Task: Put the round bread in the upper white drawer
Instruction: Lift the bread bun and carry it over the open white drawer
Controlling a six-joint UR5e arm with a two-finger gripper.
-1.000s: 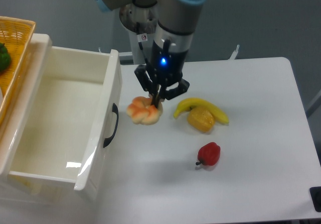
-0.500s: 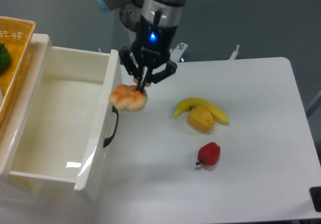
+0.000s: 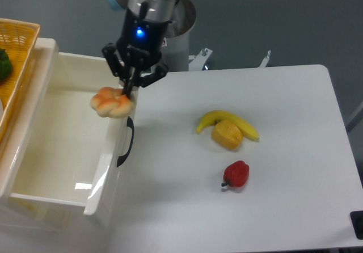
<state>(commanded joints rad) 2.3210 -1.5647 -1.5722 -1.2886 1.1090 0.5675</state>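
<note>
The round bread [image 3: 112,102], a pale tan knotted bun with orange tints, hangs in the air over the front wall of the upper white drawer [image 3: 68,102]. My gripper [image 3: 130,90] is shut on the bun's top, its black fingers pointing down. The drawer is pulled out at the left, with glossy deep walls and a black curved handle [image 3: 128,142] on its front. Its inside looks bare.
A banana [image 3: 227,121] and a smooth yellow-orange lump [image 3: 227,135] lie together at the table's middle. A red pepper [image 3: 236,174] sits nearer the front. A yellow wicker basket [image 3: 14,66] with something green stands at the far left above the drawer.
My gripper has lifted the round bread off the table and carried it left, from beside the banana to over the drawer's front wall.
</note>
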